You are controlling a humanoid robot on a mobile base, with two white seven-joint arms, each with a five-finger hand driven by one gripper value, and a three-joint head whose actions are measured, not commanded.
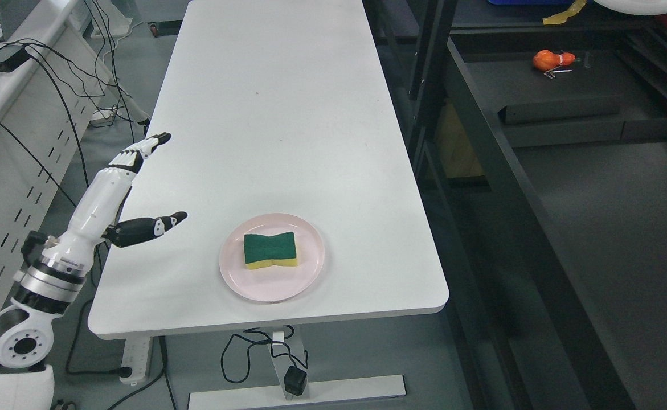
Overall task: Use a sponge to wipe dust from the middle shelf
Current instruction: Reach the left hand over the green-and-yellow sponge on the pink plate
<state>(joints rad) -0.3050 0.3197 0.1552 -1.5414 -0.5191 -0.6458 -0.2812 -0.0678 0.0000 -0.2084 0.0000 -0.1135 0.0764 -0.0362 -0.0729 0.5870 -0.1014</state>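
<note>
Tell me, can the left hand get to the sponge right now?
Probably yes. The left hand is open at the table's left edge, and the sponge lies uncovered on the pink plate to its right, with only bare tabletop between them.

text: none legible | labels: none | brands: none | numbers: none | signs: none
</note>
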